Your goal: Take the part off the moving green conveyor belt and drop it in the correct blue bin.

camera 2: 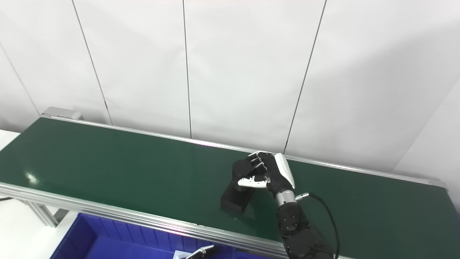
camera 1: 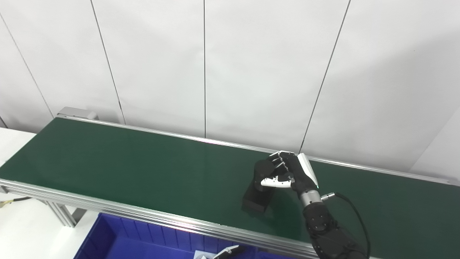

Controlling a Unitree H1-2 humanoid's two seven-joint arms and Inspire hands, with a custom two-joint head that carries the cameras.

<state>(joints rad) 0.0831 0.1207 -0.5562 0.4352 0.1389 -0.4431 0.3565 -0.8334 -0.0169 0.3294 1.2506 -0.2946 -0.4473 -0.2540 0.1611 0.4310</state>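
A black part (camera 1: 257,196), a block with a rounded top, stands tilted on the green conveyor belt (camera 1: 143,172) right of centre. My right hand (camera 1: 287,172) is shut on its upper end, fingers wrapped over the round top and thumb across the front. Whether the part's lower end touches the belt or hangs just above it, I cannot tell. The right arm (camera 1: 327,230) comes up from the bottom right across the belt's near rail. Only a pale fingertip of my left hand (camera 1: 226,251) shows at the bottom edge, over the blue bin (camera 1: 118,237).
The blue bin sits below the belt's near aluminium rail (camera 1: 107,207), with something white (camera 1: 201,254) inside at the bottom edge. A white panelled wall (camera 1: 230,72) runs behind the far rail. A white tabletop (camera 1: 21,223) lies at the left.
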